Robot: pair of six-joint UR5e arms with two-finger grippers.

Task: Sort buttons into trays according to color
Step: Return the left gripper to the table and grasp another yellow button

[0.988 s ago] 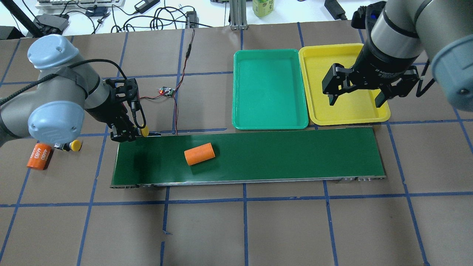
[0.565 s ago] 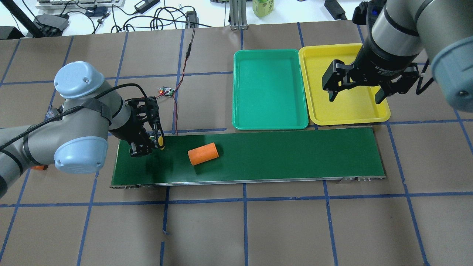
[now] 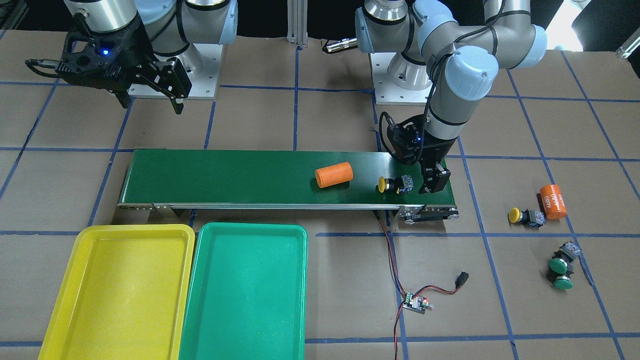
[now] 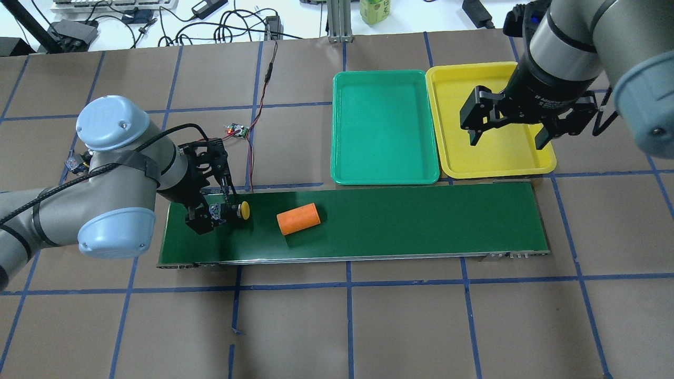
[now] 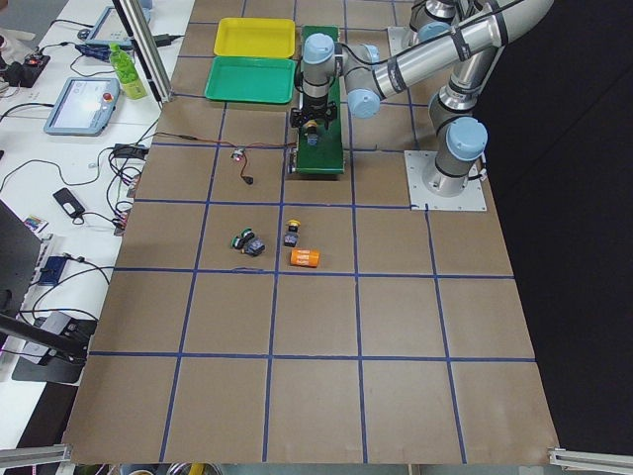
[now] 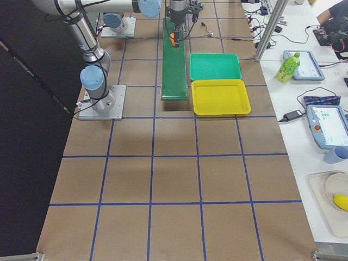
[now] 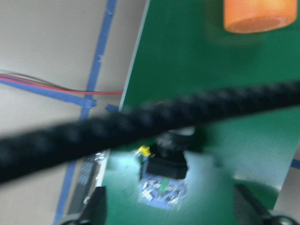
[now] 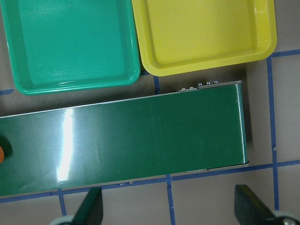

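left arm: the black two-finger left end effector (image 7: 171, 208) sits low over the end of the belt on the robot's left. Its fingers (image 7: 96, 206) are spread wide and clasp nothing.
button on belt: a small yellow-capped push-button (image 4: 239, 210) with a black-grey blocky body lies on its side on the long dark-green conveyor belt (image 4: 421, 221). Its body is between the spread fingers and, in the wrist view, clear of both. Its cap faces a plain orange cylinder (image 4: 298, 218), near it but apart.
right arm: the black two-finger right end effector (image 4: 506, 138) hovers high. In the overhead view it shows over the shallow bright yellow plastic tray (image 4: 500, 158). Its fingers are wide apart and grip nothing.
trays: the yellow plastic tray and a shallow green plastic tray (image 4: 384, 126) lie side by side, rims about touching, along the belt's far edge at the robot's right.
other buttons: a second yellow-capped push-button (image 3: 522, 216) lies on the brown paper-covered surface (image 4: 368, 326) off the belt's left end, just beside a printed orange cylinder (image 3: 553, 201). Two green-capped push-buttons (image 3: 556, 264) lie close together, farther from the robot.
electronics: a small circuit board (image 4: 238, 130) with red and black wires lies on the surface beyond the belt.
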